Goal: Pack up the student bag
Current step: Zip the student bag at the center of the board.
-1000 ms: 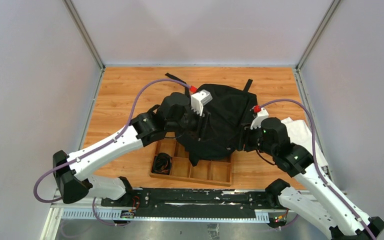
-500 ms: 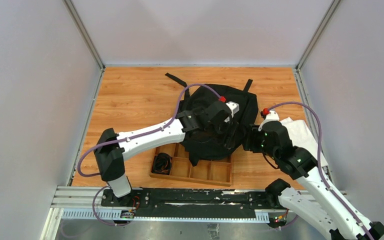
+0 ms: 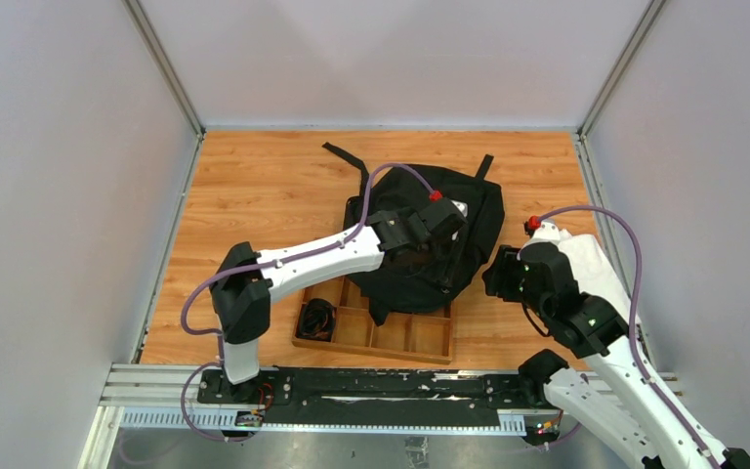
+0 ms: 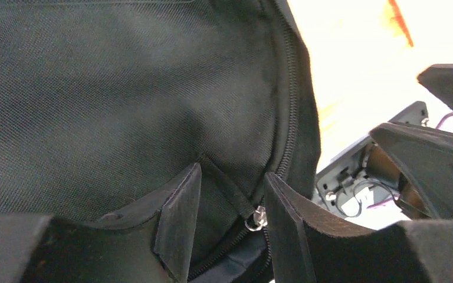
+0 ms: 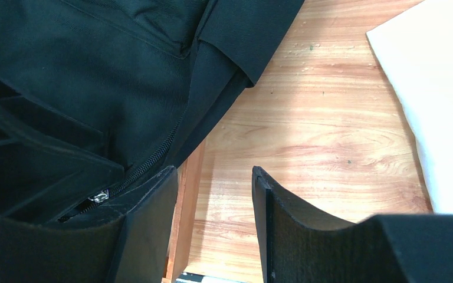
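Here, in the left wrist view, the left jaws stand spread. Their two fingers [image 4: 177, 230] sit either side of one metal zip pull [image 4: 253, 221] and its short fabric tab, and are not closed on it. Whether the pull touches the finger on the right of the frame is hard to tell. Behind them the black weave of the student bag [image 4: 124, 100] fills most of the frame, and the upper right is washed out to white.

The right jaws are also spread, with nothing between the two fingers [image 5: 147, 230]. In the gap show only the wooden surface [image 5: 330, 147] and the edge of the wooden tray [image 5: 183, 218]. One zip pull [image 5: 100, 196] glints at the lower left of that frame; whether it is the same pull cannot be told.

In the top view there is one student bag [image 3: 479, 220], in the middle of the frame. Its lower edge lies over the upper part of the one wooden tray [image 3: 400, 337], so some compartments are hidden. Two straps [image 3: 342, 156] stick out at the bag's top. One bundle of black cable [image 3: 317, 318] lies in the tray's left-end compartment. One white sheet [image 3: 596, 259] lies at the right, partly under the right arm. The left jaws are hard to make out there, black against black.
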You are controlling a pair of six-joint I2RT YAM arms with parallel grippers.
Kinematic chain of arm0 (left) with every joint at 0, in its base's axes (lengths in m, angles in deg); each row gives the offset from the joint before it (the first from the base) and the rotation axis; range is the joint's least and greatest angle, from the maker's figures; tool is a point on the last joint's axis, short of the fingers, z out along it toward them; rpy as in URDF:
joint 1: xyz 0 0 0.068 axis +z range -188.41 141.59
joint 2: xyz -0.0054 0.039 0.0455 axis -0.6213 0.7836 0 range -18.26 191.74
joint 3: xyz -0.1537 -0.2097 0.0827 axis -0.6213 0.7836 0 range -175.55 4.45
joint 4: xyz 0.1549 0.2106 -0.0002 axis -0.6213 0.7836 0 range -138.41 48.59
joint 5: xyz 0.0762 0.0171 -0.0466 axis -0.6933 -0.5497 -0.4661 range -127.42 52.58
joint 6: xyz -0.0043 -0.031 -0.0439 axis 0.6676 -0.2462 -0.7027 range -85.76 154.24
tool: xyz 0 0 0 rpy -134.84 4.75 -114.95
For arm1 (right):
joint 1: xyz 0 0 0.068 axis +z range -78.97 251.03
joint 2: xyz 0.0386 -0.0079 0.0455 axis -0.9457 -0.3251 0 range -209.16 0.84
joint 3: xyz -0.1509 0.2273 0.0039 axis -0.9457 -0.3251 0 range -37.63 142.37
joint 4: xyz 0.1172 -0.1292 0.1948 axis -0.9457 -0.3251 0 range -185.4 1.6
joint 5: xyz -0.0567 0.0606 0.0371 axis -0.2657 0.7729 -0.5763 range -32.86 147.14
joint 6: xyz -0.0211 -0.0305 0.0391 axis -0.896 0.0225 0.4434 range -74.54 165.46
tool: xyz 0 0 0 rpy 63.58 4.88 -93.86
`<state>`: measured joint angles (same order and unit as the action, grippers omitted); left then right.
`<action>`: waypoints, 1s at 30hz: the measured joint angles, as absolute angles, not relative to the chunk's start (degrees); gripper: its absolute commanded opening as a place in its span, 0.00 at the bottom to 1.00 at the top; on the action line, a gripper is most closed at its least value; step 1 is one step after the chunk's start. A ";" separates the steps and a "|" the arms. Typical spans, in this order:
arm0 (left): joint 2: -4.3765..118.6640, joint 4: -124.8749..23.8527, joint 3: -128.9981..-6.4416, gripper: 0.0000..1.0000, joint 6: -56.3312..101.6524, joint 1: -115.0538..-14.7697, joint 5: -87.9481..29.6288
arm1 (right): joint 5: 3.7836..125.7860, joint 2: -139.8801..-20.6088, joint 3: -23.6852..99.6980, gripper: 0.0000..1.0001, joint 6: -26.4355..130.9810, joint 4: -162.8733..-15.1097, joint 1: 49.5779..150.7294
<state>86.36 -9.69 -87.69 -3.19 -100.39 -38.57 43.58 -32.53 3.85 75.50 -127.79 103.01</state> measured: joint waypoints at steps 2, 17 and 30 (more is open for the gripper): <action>87.69 -8.44 -88.24 0.50 -3.50 -100.39 -38.92 | 43.60 -32.53 3.78 0.54 75.50 -127.86 102.91; 87.58 -7.33 -89.17 0.00 -5.18 -100.50 -40.23 | 43.65 -32.38 3.21 0.54 75.52 -127.86 102.86; 78.25 -12.49 -84.96 0.00 -5.20 -100.41 -41.89 | 49.42 -36.72 3.21 0.74 79.92 -125.00 102.80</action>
